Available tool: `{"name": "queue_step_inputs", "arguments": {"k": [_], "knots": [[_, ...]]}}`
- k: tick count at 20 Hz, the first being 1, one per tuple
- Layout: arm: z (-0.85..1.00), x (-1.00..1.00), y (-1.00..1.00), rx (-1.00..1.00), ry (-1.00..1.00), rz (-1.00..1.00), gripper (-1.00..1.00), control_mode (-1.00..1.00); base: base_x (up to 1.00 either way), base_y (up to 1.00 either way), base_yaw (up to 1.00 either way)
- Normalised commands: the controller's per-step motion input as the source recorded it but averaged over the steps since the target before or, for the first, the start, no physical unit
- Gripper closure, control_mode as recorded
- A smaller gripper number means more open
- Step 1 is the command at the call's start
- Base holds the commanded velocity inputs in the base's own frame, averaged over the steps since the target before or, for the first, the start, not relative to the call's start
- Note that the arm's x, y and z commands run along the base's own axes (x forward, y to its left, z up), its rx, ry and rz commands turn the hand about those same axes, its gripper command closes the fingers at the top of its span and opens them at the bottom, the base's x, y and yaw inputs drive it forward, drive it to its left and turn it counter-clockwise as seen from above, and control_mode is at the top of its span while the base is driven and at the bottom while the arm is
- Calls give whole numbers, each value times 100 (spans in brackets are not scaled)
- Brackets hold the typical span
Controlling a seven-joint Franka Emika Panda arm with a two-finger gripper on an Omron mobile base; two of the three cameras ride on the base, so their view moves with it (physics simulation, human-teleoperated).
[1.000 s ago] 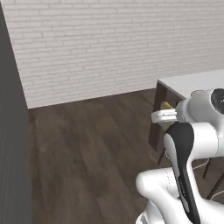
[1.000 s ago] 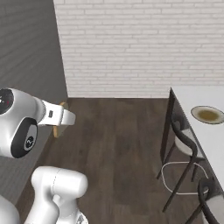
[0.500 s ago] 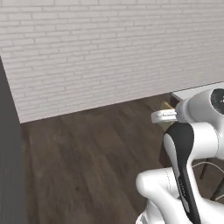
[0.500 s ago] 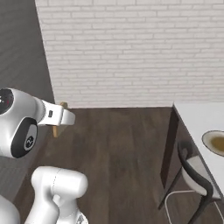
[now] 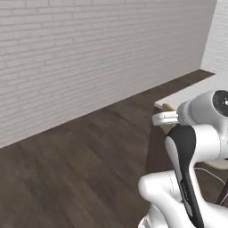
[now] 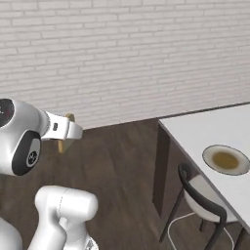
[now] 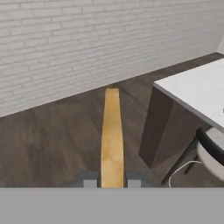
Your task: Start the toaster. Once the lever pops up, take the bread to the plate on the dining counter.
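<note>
Between the tool's point(image 7: 112, 183) clamped tips, the bread point(image 7: 112, 135) stands edge-on, well short of the plate point(image 6: 226, 159)

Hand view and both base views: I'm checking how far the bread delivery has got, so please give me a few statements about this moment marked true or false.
1. The fingers are shut on the bread. True.
2. The bread lies on the plate. False: it is held edge-on above the wood floor.
3. The plate sits on the dining counter. True.
4. A chair stands beside the dining counter. True.
5. The plate holds blue berries. False: its middle shows only a brownish patch.
</note>
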Motion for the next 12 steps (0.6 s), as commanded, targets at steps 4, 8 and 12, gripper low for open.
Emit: {"name": "queue_step_inputs", "arguments": {"k": [4, 8, 12], "knots": [[0, 0, 0, 0, 0, 0, 100, 100, 70, 4, -57], [0, 0, 0, 0, 0, 0, 100, 100, 79, 21, -49], [0, 0, 0, 0, 0, 0, 100, 100, 80, 23, -49]]}}
